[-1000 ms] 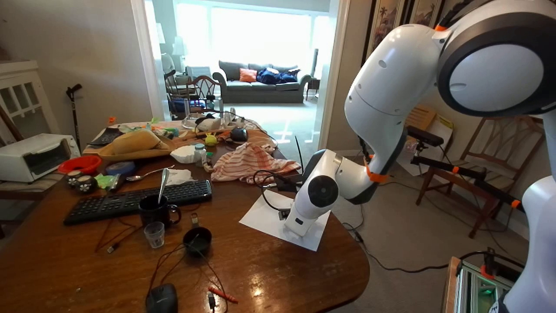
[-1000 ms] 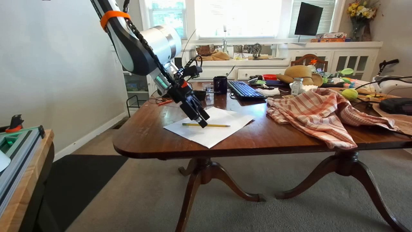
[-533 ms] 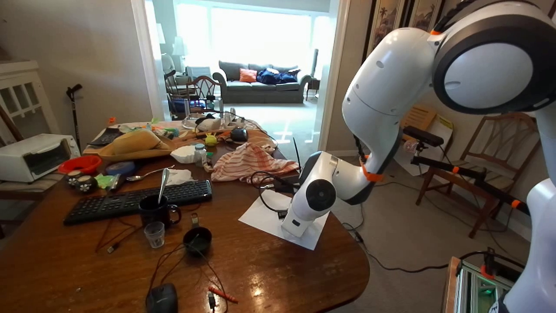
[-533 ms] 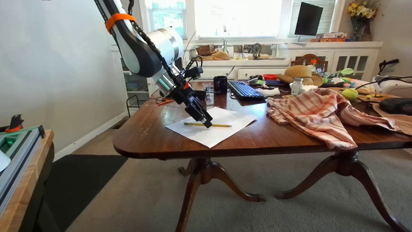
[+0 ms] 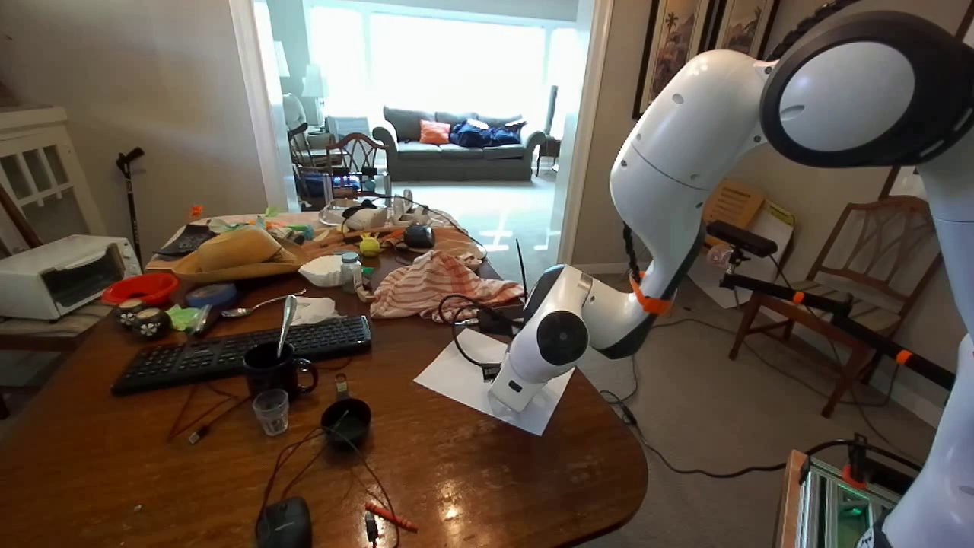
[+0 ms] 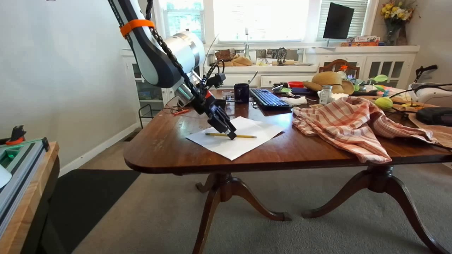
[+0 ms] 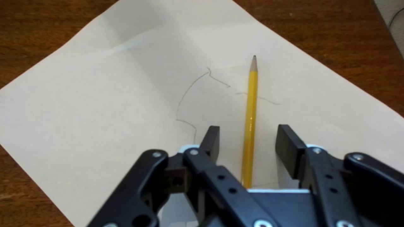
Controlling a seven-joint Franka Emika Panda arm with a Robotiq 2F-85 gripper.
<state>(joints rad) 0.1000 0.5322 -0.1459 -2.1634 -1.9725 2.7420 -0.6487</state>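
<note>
Jaws stand partway apart, clear of the pencil (image 7: 251, 115) between them.

Arm (image 5: 685, 129) bent at a large upper joint, forearm (image 5: 662, 209) sloping down over the surface (image 6: 157, 148), inboard of its rounded corner. Orange band (image 5: 651, 304) on the forearm, above the wrist (image 5: 559, 335). Wrist tilted. Gripper (image 7: 248, 142) angled downward, jaws parted, pads (image 7: 210, 142) facing each other, apart. Fingertips (image 6: 232, 135) low over the surface; contact hard to judge.

Glossy pencil (image 7: 250, 123), matt paper (image 7: 139, 94), wooden table (image 5: 487, 479)
</note>
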